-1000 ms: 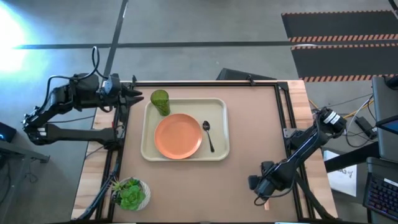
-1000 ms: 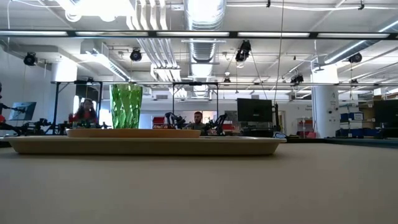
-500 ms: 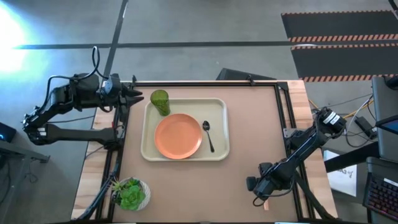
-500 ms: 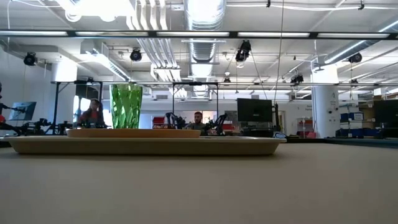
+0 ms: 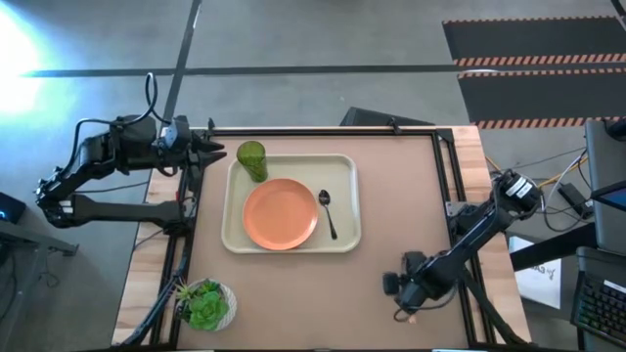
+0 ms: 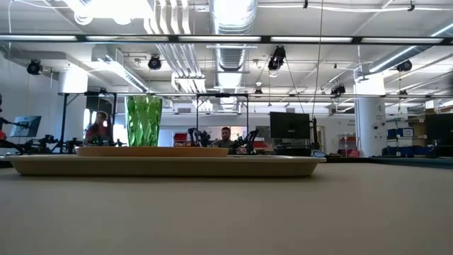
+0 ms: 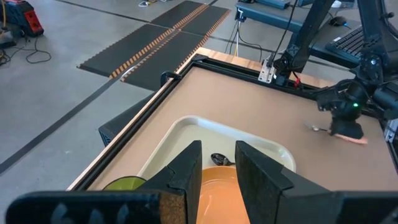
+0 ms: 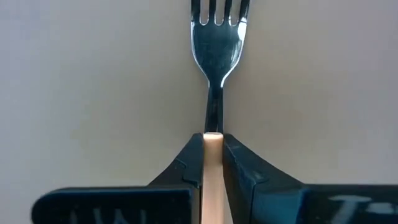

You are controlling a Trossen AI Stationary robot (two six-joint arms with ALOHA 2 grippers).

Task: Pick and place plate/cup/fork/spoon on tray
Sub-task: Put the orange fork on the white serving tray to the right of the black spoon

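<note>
The two dark fingers (image 8: 239,163) of the right gripper (image 8: 212,152) were pressed together on the salmon-pink handle of the fork (image 8: 216,43). The handle sat straight between them, and the silver tines pointed forward, away from the wrist, over the bare brown desk (image 5: 401,196). From above, this gripper (image 5: 403,289) was low at the desk's near edge, toward its right corner, with the end of the pink handle showing just under the arm. I could not tell if the fork was lifted or lying on the desk.

The fingers (image 7: 186,168) of the left gripper (image 5: 217,153) stood a little apart and held nothing. This gripper waited at the far left corner of the desk, just beside the tray (image 5: 344,166) and near the cup (image 5: 251,158).

The tray lay in the far left part of the desk. The green cup stood upright in the tray's far left corner. The orange plate (image 5: 281,213) lay flat in the middle of the tray, and the spoon (image 5: 328,212) lay just beside the plate, along the tray's right side.

A small white bowl of green leaves (image 5: 205,304) stood at the near left corner of the desk, well apart from the tray.

In the room behind, two people (image 6: 225,136) sat far away.
</note>
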